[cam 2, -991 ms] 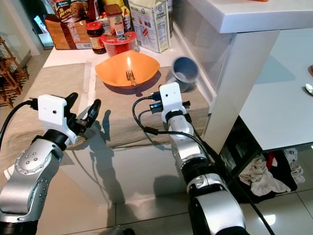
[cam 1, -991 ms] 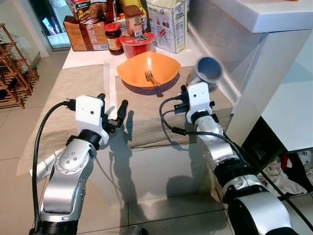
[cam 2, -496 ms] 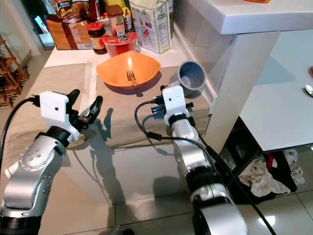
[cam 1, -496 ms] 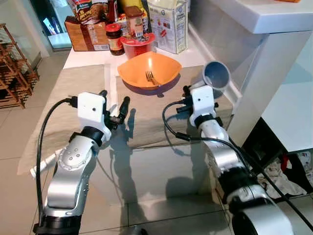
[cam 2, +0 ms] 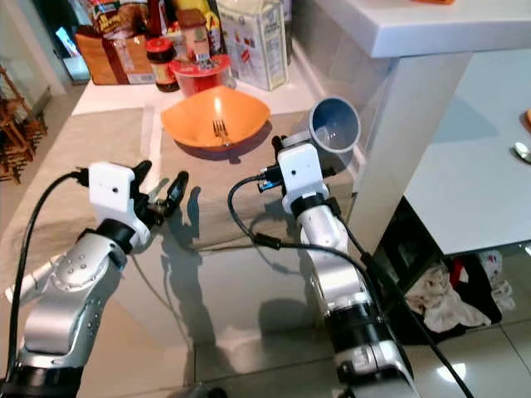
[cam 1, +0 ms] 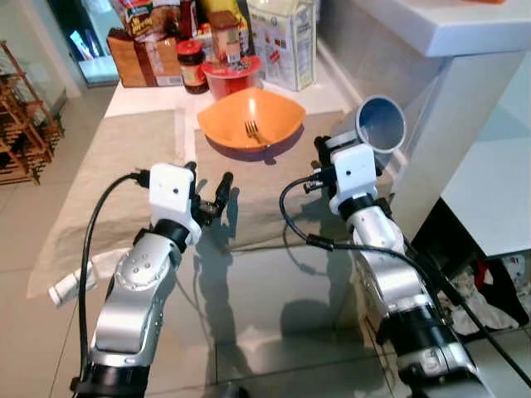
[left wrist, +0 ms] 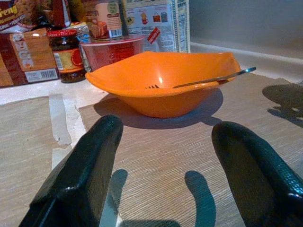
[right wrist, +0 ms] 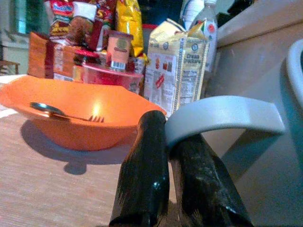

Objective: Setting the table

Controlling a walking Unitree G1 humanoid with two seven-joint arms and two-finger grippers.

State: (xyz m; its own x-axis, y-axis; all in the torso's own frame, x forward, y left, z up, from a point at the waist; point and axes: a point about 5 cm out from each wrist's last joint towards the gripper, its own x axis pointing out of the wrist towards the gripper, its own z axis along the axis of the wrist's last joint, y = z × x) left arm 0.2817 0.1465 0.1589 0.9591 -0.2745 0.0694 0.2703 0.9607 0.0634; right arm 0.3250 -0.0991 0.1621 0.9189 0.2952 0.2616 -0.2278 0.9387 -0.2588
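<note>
orange bowl (cam 1: 251, 121) with fork (cam 1: 253, 130) sits on the placemat (cam 1: 274, 178); right gripper (right wrist: 177, 156) pinches the grey mug (cam 1: 377, 126) handle aloft, unplaced; left gripper (cam 1: 211, 192) spread, empty.

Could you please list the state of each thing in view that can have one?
Mug: lifted, tipped sideways, empty.
Right gripper: shut on the mug's handle.
Left gripper: open, empty.
Bowl: upright, holding a fork.
Jar: lidded.

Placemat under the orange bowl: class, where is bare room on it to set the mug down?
The mat is bare in front of the orange bowl, between both grippers. Behind the bowl, jars and cartons crowd the table.
</note>
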